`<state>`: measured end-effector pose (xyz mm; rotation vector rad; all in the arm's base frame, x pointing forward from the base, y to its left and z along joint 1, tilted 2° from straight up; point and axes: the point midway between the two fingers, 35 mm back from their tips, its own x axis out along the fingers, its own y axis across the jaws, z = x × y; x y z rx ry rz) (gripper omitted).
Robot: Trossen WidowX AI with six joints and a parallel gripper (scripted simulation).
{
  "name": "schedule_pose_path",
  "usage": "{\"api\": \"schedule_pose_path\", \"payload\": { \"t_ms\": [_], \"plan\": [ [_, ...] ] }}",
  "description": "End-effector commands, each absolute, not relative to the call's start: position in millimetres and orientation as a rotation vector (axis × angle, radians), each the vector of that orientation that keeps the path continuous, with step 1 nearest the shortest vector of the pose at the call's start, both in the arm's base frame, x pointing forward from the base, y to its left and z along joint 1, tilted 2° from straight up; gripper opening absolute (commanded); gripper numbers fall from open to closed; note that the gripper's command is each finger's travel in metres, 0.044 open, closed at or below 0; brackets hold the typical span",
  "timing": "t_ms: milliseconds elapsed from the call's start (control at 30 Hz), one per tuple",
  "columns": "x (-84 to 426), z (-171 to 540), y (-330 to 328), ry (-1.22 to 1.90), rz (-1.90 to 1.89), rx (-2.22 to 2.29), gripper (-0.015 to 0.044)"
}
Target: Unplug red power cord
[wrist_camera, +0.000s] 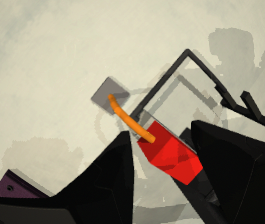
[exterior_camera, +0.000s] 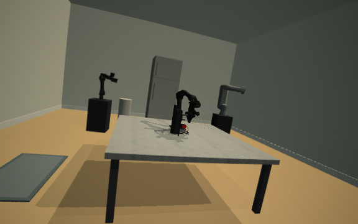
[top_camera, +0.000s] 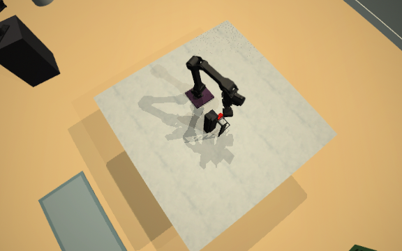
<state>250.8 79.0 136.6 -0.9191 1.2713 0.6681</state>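
A red plug (top_camera: 220, 116) (exterior_camera: 183, 126) (wrist_camera: 170, 155) sits low beside the black upright block (top_camera: 208, 122) (exterior_camera: 176, 121), which I take for the power strip. A short orange cord (wrist_camera: 128, 121) runs from the plug to a small grey square piece (wrist_camera: 103, 98). My gripper (top_camera: 227, 113) (exterior_camera: 189, 121) (wrist_camera: 161, 133) is partly open, with nothing held between its fingers. It points down just above the plug. In the wrist view the plug shows in the gap between the fingers, and the right finger covers its right end. Whether the plug is seated in the strip is hidden.
A thin dark wire frame (top_camera: 227, 123) (wrist_camera: 165, 75) with several prongs stands close beside the plug. My arm's purple base plate (top_camera: 201, 101) (wrist_camera: 15, 186) is behind the block. All stand on the pale table (top_camera: 257, 146) (exterior_camera: 154, 146).
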Motion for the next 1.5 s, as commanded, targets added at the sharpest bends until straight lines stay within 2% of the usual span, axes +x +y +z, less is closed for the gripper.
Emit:
{"api": "schedule_pose_path", "payload": {
  "t_ms": [0, 667, 1467],
  "plan": [
    [246, 114, 78, 1.124, 1.352, -1.342, 0.0160],
    [247, 114, 76, 1.123, 1.353, -1.343, 0.0160],
    [253, 114, 39, 1.126, 1.352, -1.346, 0.0160]
  ]
}}
